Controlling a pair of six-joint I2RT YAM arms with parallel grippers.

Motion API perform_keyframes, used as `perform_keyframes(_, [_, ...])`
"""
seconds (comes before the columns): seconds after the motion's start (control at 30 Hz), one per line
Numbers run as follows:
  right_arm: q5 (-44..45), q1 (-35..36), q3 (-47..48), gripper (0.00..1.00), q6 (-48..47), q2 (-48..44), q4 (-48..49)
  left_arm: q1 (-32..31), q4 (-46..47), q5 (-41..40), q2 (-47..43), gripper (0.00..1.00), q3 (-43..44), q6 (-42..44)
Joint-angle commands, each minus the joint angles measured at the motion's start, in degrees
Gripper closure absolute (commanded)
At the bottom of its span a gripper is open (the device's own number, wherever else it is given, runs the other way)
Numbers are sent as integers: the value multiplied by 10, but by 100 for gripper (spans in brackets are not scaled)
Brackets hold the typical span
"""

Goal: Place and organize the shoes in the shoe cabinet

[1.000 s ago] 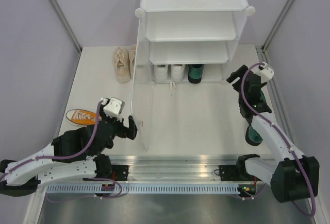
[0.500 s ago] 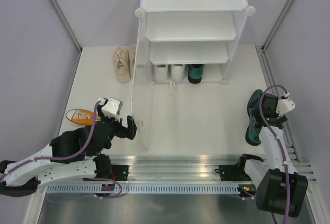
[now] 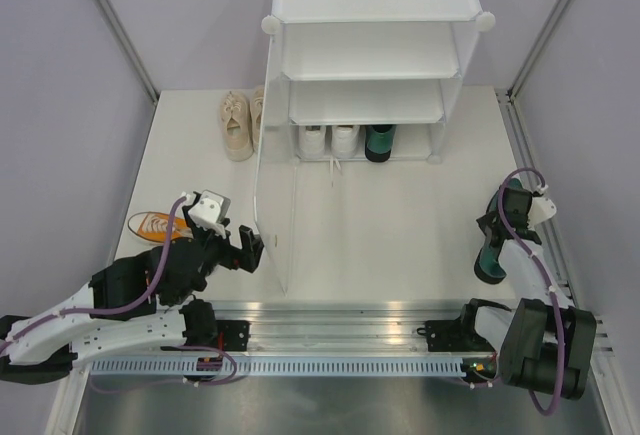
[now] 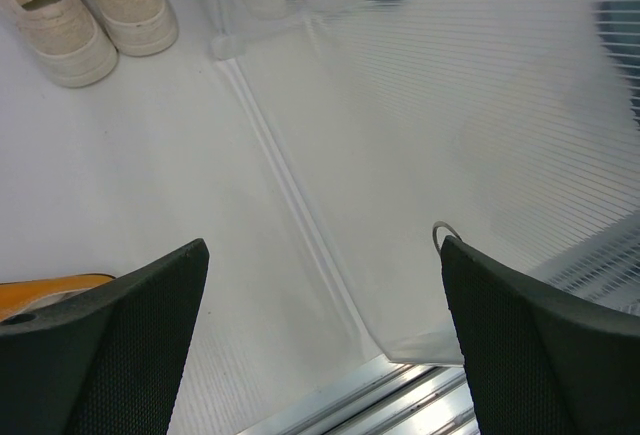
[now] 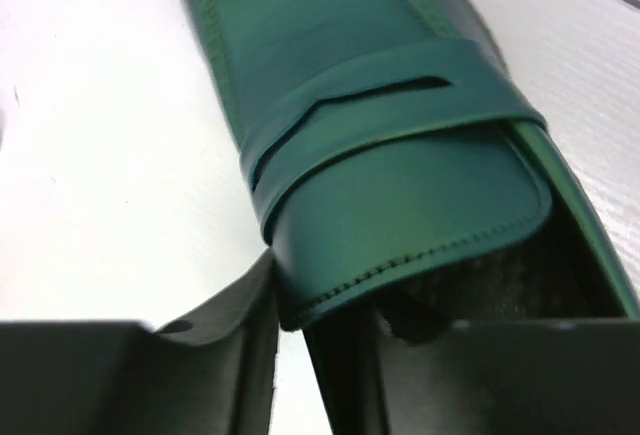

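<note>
Right gripper [image 5: 310,330] is closing on the dark green shoe [image 5: 380,155] at its vamp; left gripper [image 4: 322,250] hovers, jaws wide, beside the shoe cabinet [image 3: 370,55].

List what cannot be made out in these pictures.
- Top view: the left arm covers one end of the orange sneaker. Its pair shows in no view.
- Top view: the side panel of the shoe cabinet veils the right one of the cream sneakers.
- Right wrist view: too close and cropped to tell whether the right gripper is shut on the dark green shoe.
- Top view: upper shelves hide the backs of lower tiers.
</note>
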Motion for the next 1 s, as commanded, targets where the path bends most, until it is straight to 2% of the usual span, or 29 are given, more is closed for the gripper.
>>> perform_keyframes(0.0, [-20,-4,-16,71,-15,-7,-3,2,25,8,-3,0,-3,24])
perform_keyframes(0.1, [-47,-4,-21,81,-33,-28,10,2,26,9,-2,0,-3,25])
perform_keyframes(0.13, [-55,-4,-21,90,-35,-35,13,2,26,9,-2,0,-3,25])
perform_keyframes(0.23, [-90,-4,-26,99,-47,-61,29,2,25,8,-2,0,-4,25])
perform_keyframes(0.47, [-165,-4,-17,99,-82,-77,47,2,25,0,2,0,-4,25])
perform_keyframes(0.6, [-225,6,-22,99,-90,-74,94,2,24,-7,2,0,-5,26])
perform_keyframes(0.97, [-230,95,25,99,-113,-21,125,2,22,-22,2,0,-5,27])
